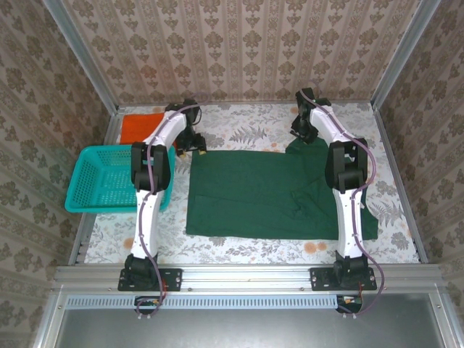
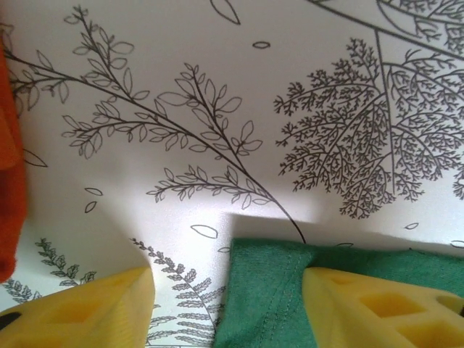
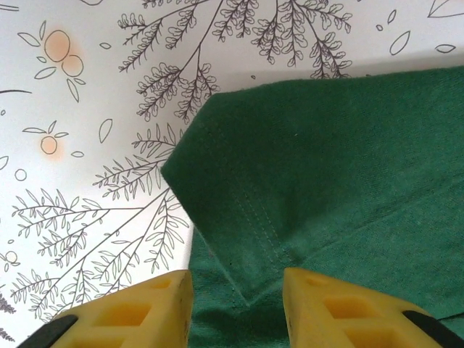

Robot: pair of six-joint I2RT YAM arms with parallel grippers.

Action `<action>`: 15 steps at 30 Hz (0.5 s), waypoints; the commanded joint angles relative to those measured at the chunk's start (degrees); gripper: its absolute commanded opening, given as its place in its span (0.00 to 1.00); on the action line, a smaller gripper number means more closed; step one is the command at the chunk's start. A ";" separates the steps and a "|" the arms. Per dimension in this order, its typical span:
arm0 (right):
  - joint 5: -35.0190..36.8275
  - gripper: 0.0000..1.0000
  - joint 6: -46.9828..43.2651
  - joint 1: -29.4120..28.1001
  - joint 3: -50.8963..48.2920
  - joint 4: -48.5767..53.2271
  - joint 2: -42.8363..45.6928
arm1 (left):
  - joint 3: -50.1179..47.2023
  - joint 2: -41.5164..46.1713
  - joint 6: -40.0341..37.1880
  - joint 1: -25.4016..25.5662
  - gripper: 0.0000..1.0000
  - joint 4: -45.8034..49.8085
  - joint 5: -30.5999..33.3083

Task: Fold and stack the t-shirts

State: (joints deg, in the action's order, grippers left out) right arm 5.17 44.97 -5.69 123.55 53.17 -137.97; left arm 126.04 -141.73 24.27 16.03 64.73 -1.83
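Observation:
The dark green t-shirt [image 1: 268,192] lies spread flat across the middle of the table. The orange t-shirt [image 1: 138,127] sits folded at the back left, and its edge [image 2: 9,181] shows in the left wrist view. My left gripper [image 1: 196,148] is down at the green shirt's far left corner. Its jaws [image 2: 228,312] are open, with the hemmed corner [image 2: 268,290] between them and against the right finger [image 2: 384,308]. My right gripper [image 1: 301,136] is at the far right sleeve. Its jaws [image 3: 238,308] stand open astride a folded sleeve point [image 3: 254,239].
A teal mesh basket [image 1: 101,177] stands at the left edge, beside the left arm. The patterned tablecloth [image 1: 246,130] runs to metal rails and wallpapered walls on three sides. Bare cloth lies behind the green shirt.

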 commanded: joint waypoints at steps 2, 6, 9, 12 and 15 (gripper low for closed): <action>-0.07 0.38 -0.96 -0.19 4.37 4.11 -3.53 | 0.86 -2.40 -0.94 0.01 0.60 1.00 -1.08; 0.50 0.35 -1.64 -0.19 7.18 5.86 -5.31 | 2.11 -3.18 -0.96 0.01 0.55 1.09 -1.80; 1.03 0.32 -2.13 -0.20 8.82 7.30 -6.24 | 2.11 -3.42 -0.63 0.14 0.54 0.92 -2.34; 1.51 0.28 -2.60 -0.19 8.99 7.82 -6.33 | 1.97 -3.46 -0.63 0.38 0.54 0.81 -2.72; 1.94 0.24 -2.78 -0.20 9.21 8.00 -6.28 | 1.92 -3.41 -0.75 0.49 0.53 0.84 -2.61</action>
State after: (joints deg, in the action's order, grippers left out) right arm 5.61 43.16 -5.69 130.78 58.22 -143.39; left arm 127.26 -142.52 24.16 16.03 65.60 -1.74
